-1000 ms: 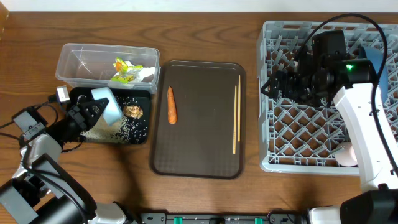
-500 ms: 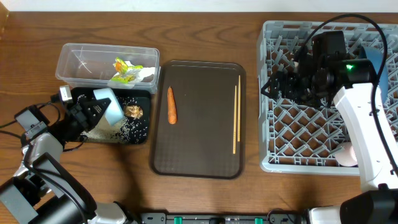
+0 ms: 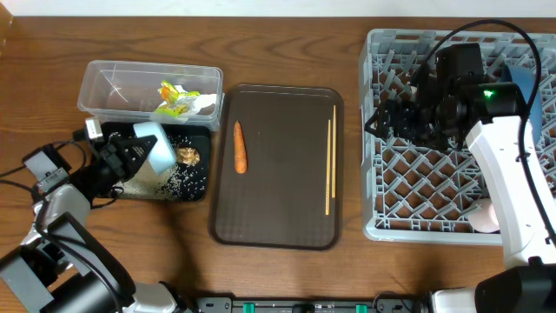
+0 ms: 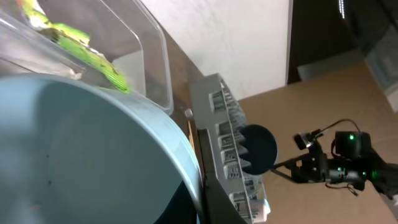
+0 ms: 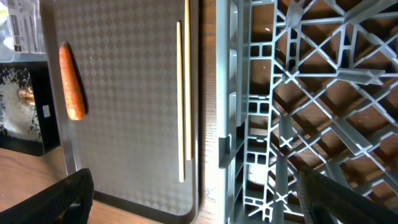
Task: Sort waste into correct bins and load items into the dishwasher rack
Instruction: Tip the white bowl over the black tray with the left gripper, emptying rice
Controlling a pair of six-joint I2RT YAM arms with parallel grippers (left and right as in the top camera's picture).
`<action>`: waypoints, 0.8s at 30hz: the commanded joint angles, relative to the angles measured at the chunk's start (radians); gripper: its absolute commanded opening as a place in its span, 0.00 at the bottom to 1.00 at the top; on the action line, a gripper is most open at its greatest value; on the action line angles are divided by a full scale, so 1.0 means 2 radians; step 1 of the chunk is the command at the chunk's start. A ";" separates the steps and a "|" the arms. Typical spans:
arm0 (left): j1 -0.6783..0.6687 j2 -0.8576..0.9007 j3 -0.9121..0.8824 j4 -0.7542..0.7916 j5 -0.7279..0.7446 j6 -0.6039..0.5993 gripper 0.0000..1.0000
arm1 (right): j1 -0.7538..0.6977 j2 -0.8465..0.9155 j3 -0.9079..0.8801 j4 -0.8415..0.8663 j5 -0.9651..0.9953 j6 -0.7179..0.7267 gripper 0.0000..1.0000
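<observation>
Here the left gripper (image 3: pixel 132 155) is clamped on the small blue-inside cup (image 3: pixel 156 149), its fingers closed against the cup's wall. The cup is tipped over above the middle of the black tray (image 3: pixel 198 193). Whether its rim touches the tray cannot be told. In the left wrist view the cup's pale blue inside (image 4: pixel 74 155) fills the lower left of the picture.

White rice grains (image 3: pixel 184 178) lie scattered in the black tray, and the brown food lump (image 3: pixel 186 156) sits just beside the cup's mouth. Behind the tray, touching its far edge, stands the clear tub (image 3: pixel 113 83), with the yellow-green wrapper (image 3: pixel 174 94) and a bit of white tissue (image 3: pixel 207 103) inside it.

The right gripper (image 3: pixel 395 122) hovers over the left part of the dishwasher rack (image 3: pixel 434 174) with its fingers spread wide, holding nothing and touching nothing. Its wrist view shows the two dark fingertips (image 5: pixel 65 199) at the bottom corners, far apart, with the rack's lattice floor between and below them.

The carrot (image 3: pixel 240 146) lies on the left side of the brown serving tray (image 3: pixel 278 217), and the chopsticks (image 3: pixel 329 165) lie together along its right edge, near the rack wall. The dark blue dish (image 3: pixel 526 87) stands on edge at the rack's far right side.
</observation>
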 commanded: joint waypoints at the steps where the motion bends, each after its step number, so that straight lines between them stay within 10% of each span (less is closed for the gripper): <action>1: -0.003 0.003 -0.006 -0.001 -0.038 -0.006 0.06 | 0.003 -0.002 0.003 0.006 -0.006 0.001 0.96; 3: -0.008 0.002 -0.006 0.018 0.044 -0.039 0.06 | 0.003 -0.002 0.003 0.006 -0.006 0.001 0.96; 7: -0.013 -0.001 -0.009 0.010 -0.036 -0.027 0.06 | 0.003 -0.002 0.003 0.001 -0.003 0.001 0.97; 24: -0.060 -0.032 0.006 0.037 0.011 -0.106 0.06 | -0.027 -0.024 0.015 -0.004 -0.004 0.000 0.94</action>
